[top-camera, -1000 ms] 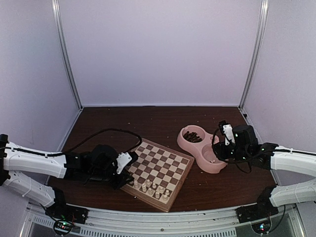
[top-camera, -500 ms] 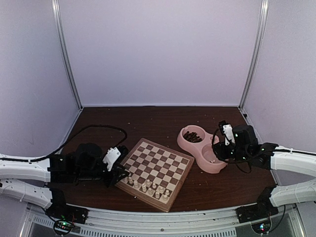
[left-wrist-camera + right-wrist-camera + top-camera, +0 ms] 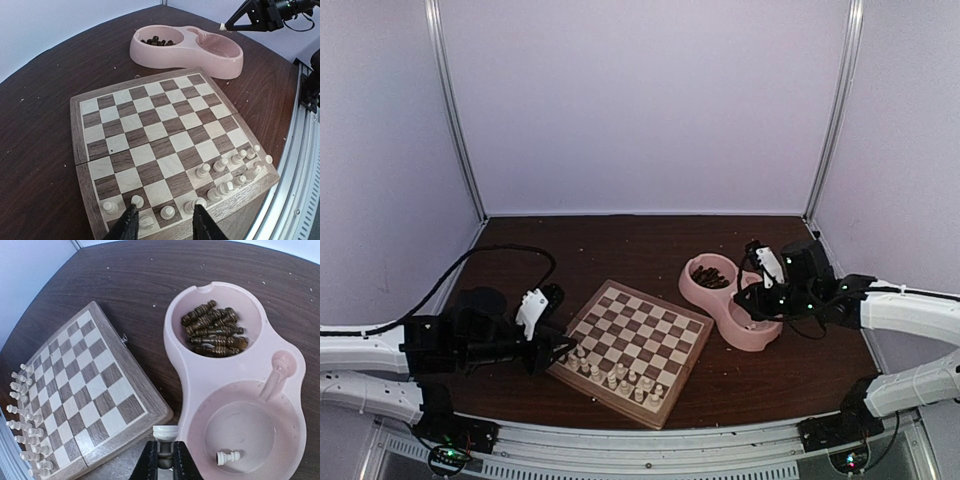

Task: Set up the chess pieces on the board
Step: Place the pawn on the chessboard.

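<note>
Chess pieces (image 3: pixel 202 171) line the near edge of the board (image 3: pixel 150 125). One cream piece (image 3: pixel 165 431) is clamped upright in the right gripper (image 3: pixel 165 452), held above the pink bowl (image 3: pixel 200 385), probably for carrying left. A last pawn (image 3: pixel 227 456) lies in the bowl's near compartment. The left gripper (image 3: pixel 165 225), fingers apart, hovers at the board's near-left corner, seemingly ready to straighten pieces.

A dark brown wood-grain table (image 3: pixel 620 240) stands inside a small booth. Behind it rises a plain, pale lilac back wall (image 3: pixel 640 100). A left wall (image 3: pixel 380 150) and a right wall (image 3: pixel 910 130) of the same colour close its sides. Thin silver posts (image 3: pixel 455 110) stand at the table's two far corners. A grey metal rail (image 3: pixel 650 450) runs along its near edge. The light is soft and even.
</note>
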{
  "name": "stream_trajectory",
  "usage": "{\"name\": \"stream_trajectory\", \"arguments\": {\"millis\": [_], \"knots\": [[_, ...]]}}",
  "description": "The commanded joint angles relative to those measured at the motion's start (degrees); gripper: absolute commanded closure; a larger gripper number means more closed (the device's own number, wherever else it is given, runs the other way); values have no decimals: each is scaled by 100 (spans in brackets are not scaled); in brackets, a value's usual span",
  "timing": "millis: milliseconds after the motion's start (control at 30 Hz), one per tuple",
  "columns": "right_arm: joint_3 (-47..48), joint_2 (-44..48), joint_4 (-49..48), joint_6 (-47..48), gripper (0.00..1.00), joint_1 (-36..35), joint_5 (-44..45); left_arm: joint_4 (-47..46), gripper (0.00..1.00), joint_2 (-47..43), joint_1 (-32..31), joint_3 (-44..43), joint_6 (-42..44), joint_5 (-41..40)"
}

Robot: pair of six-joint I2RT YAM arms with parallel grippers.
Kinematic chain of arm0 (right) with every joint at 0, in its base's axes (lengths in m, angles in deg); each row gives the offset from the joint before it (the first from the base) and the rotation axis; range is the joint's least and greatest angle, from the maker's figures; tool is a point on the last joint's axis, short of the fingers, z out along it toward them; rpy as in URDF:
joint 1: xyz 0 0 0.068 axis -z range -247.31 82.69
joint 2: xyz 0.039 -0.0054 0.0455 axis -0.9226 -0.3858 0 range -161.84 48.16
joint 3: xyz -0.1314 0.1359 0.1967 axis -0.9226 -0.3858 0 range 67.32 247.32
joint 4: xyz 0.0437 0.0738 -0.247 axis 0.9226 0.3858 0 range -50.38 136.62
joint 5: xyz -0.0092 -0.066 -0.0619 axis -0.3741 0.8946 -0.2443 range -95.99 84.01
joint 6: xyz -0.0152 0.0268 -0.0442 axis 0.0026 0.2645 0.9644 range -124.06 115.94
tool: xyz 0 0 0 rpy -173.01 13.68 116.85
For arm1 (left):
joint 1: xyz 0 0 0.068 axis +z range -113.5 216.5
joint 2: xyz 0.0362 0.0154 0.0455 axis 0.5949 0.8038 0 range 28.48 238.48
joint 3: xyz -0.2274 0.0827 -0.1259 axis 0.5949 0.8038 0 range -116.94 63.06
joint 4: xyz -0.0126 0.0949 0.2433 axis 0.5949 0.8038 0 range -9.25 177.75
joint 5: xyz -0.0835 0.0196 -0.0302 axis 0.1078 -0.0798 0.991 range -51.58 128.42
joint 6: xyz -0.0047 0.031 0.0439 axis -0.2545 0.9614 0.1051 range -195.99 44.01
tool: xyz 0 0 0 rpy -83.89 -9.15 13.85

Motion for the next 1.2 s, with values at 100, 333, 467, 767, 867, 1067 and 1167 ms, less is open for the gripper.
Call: {"name": "stream_trajectory", "arguments": {"millis": [100,333,467,767,867,1067,1167], "knots": [[1344,-675,1496,-177,93,-191,-1174,-658,60,283,98,-577,-260,-37],[2428,-2098,2288,-85,96,-640,-1864,-1335,61,1238,437,-974,-272,263],[3212,-3111,2816,-154,99,-867,-2072,-1505,61,1508,543,-887,-159,306],[4704,-4651,3857,-101,96,-1288,-2034,-1290,61,1376,634,-573,-69,-109],[5088,-4972,4165,-150,96,-1304,-1971,-1297,61,1263,628,-502,-85,-224],[5491,-5213,4686,-131,90,-1308,-1773,-1220,60,1194,629,-507,-87,-275],[5614,-5284,4901,-116,85,-1308,-1681,-1202,60,1207,628,-523,-102,-256]]}}
